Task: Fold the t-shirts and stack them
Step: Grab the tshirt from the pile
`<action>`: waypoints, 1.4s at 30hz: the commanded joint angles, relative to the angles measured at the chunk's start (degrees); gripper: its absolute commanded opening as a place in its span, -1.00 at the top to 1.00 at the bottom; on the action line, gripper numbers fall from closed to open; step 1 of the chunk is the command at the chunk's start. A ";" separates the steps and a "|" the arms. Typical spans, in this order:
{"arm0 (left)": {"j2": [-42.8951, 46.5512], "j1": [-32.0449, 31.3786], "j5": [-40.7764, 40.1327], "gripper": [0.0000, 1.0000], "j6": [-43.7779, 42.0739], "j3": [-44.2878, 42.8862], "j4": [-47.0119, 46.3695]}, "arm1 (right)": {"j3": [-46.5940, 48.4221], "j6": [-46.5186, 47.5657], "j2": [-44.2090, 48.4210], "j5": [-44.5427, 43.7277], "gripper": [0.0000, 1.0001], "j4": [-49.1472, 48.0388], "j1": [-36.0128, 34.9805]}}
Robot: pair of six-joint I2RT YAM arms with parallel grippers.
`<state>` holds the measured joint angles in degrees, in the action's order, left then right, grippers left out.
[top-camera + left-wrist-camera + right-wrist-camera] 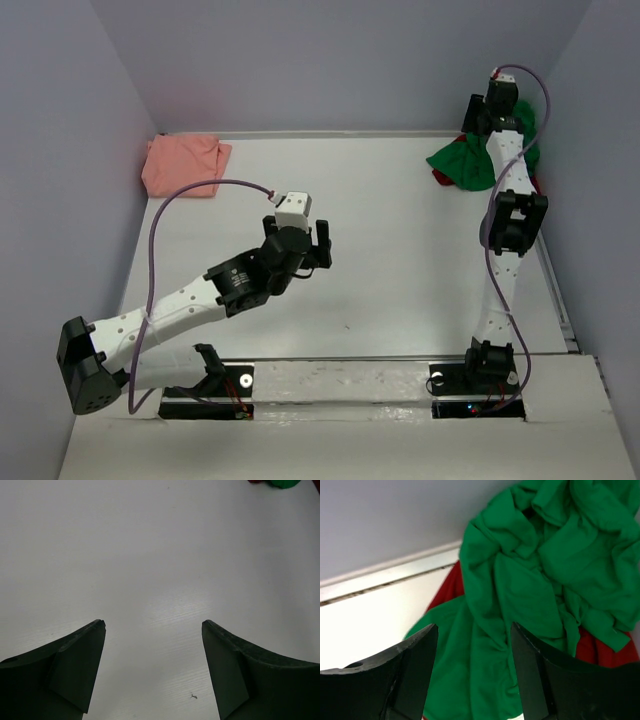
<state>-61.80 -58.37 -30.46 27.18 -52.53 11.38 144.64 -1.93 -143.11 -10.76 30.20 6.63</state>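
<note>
Green t-shirt (530,580) lies bunched ahead of spread right tool (474,627).

The white-and-black left arm (170,310) is raised, reaching from the near edge of the white table (400,260) towards its middle, the black two-fingered left gripper (153,625) spread wide and empty. The right arm (505,250) stretches to the far right corner, right gripper (474,627) tipped down, fingers parted.

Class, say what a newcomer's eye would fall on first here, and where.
A crumpled bright green t-shirt heaped over a dark red one in the far right corner, with the right arm stretched over it, jaws apart. A salmon-pink t-shirt lies alone in the far left corner.
</note>
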 commanded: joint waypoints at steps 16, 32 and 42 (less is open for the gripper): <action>1.77 9.41 -3.30 -0.72 2.62 -0.03 -1.62 | 6.18 -0.62 -7.70 7.60 -0.05 -5.76 4.00; 0.89 10.82 -0.92 -0.72 1.82 0.41 -3.20 | 6.09 -0.44 -11.31 9.89 -0.05 -8.13 5.58; -0.95 12.05 2.33 -0.72 1.65 0.50 -4.26 | 5.22 -0.97 -11.32 10.24 0.31 -7.78 5.58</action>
<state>-61.91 -47.07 -29.50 28.97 -52.45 9.76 148.35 -2.79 -154.36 -1.43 25.19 11.97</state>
